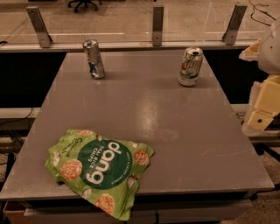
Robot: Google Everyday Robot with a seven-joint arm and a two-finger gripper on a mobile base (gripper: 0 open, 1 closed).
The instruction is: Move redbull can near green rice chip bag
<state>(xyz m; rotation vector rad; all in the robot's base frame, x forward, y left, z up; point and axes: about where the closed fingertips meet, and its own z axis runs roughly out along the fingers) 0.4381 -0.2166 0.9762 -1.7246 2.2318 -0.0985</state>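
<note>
Where the grey table [175, 131] meets its far edge, the redbull can [93, 59] stands on its base at the far left, its top leaning slightly left. It is slim, silver and blue, with a dull metal sheen.

The green rice chip bag [98, 168] lies flat at the near left, well apart from the can. It is crinkled and glossy, printed with a dark green circle and round chips, and its lower corner hangs over the front edge.

A wider white-and-green soda can [190, 66] stands upright at the far right, well off the line between can and bag.

The table surface is matte, speckled, with faint scuffs and a pale smudge right of centre.

Behind the table runs a rail with three angled metal brackets [158, 25], and beyond it a floor with a chair base [83, 4].

The gripper [262, 109], blocky cream-coloured parts, is at the right margin, beside the table's right side and away from every object. It is open.
</note>
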